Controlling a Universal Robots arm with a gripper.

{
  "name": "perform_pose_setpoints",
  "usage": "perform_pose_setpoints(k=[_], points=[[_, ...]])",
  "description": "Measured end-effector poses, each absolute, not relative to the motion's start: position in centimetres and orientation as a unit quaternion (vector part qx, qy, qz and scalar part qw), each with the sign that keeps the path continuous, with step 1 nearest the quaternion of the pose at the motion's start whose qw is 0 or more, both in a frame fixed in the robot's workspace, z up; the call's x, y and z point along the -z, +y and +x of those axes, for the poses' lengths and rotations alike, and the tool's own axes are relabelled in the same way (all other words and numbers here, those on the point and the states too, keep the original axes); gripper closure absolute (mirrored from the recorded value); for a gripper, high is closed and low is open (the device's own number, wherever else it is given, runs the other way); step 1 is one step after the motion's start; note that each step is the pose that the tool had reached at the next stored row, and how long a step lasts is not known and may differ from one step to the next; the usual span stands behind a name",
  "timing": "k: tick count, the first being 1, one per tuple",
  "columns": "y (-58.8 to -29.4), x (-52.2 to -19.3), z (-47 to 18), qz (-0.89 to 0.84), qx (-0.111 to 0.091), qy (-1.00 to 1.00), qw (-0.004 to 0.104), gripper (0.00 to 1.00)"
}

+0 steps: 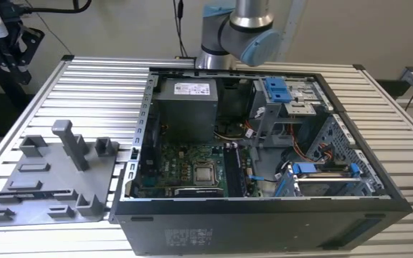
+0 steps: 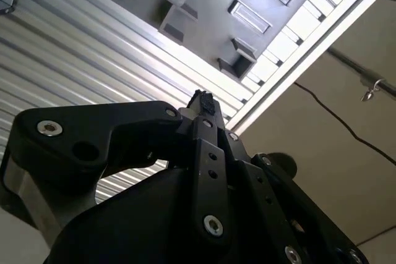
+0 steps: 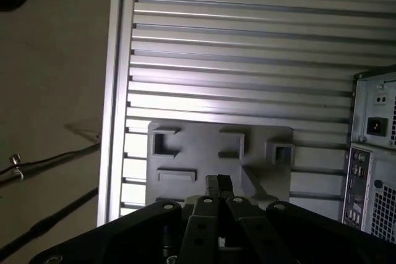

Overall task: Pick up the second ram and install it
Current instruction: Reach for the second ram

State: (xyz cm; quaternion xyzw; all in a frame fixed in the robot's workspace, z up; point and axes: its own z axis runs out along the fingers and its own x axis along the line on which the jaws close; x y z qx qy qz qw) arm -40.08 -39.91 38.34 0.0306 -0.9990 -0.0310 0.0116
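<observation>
On the slatted bench (image 1: 99, 91), toward the exterior view's left: a grey fixture plate (image 1: 49, 180) with low blocks and one tall post (image 1: 69, 142), lying just beside the open computer case (image 1: 264, 226). Across the plate near its front edge, a long thin dark strip (image 1: 38, 192), taken here for the second ram, though too dark to confirm by colour. Seated in a slot of the plate, by the look of it, and well apart from the motherboard (image 1: 185, 161).

Seen in both wrist views: the gripper (image 3: 218, 183), held high over that plate and touching nothing. Fingers (image 3: 213, 185) drawn close together, almost pad to pad, with nothing clamped between them.

Judged as the approach to the pick-up, with nothing lifted and nothing brought to the case. Inside the case, just beside the processor socket (image 1: 205, 174), dark memory slots (image 1: 233, 173); filled or free, impossible to tell.

Calls, as a judgement, for parting the fingers enough to straddle the thin board, squaring them across its long edge, and descending straight so as not to catch the neighbouring blocks. Calls also for a hold on the board's bare edges rather than on its chips, and for a straight lift out of the slot to avoid binding from a tilted pull.
</observation>
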Motion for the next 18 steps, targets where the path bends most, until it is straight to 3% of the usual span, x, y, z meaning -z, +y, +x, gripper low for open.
perform_pose_setpoints(k=[18], points=[[-41.0,-38.1,-40.6,0.034,0.031,-0.999,0.011,0.89]])
